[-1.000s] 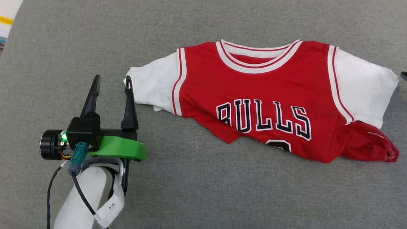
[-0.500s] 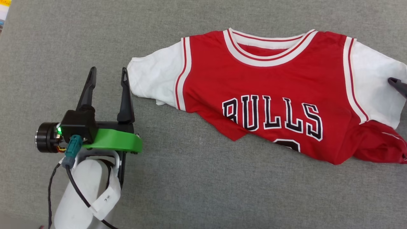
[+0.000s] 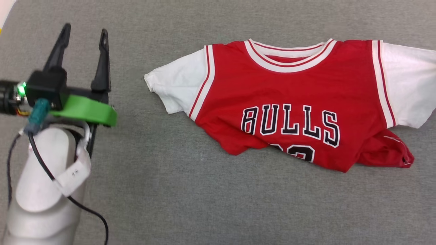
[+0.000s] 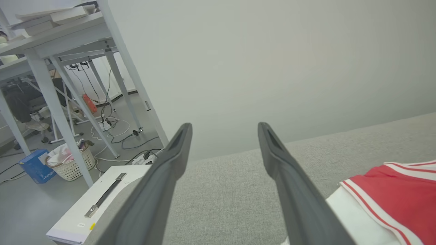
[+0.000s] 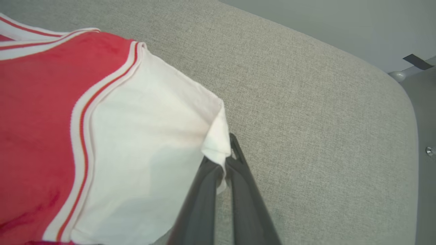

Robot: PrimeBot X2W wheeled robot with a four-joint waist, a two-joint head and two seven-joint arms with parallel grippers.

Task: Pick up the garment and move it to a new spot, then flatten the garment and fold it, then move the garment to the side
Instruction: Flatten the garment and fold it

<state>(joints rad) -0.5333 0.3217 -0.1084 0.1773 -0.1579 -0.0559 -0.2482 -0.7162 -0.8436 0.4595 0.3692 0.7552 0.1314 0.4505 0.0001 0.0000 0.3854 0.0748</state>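
The garment (image 3: 289,92), a red jersey T-shirt with white sleeves and a black "BULLS" print, lies front up on the grey cushion, its lower hem bunched under. My left gripper (image 3: 84,30) stands open to the left of the left sleeve (image 3: 177,85), apart from it, with nothing between its fingers. Along those open fingers (image 4: 225,126), the left wrist view catches the garment (image 4: 398,190) at lower right. My right gripper (image 5: 219,149) is shut on the outer hem corner of the white right sleeve (image 5: 153,129), and the cloth there is lifted into a small fold.
The grey cushion (image 3: 204,204) carries everything; its rounded far edge (image 5: 408,112) lies right of my right gripper. Beyond the left edge I see a white box with a handle (image 4: 102,197), white table legs (image 4: 54,112), a wicker basket (image 4: 73,163), a blue box (image 4: 34,166) and floor cables.
My right gripper has shut on the right sleeve's edge. My left gripper, earlier close to the left sleeve, now stands clear to its left. The head camera has shifted too.
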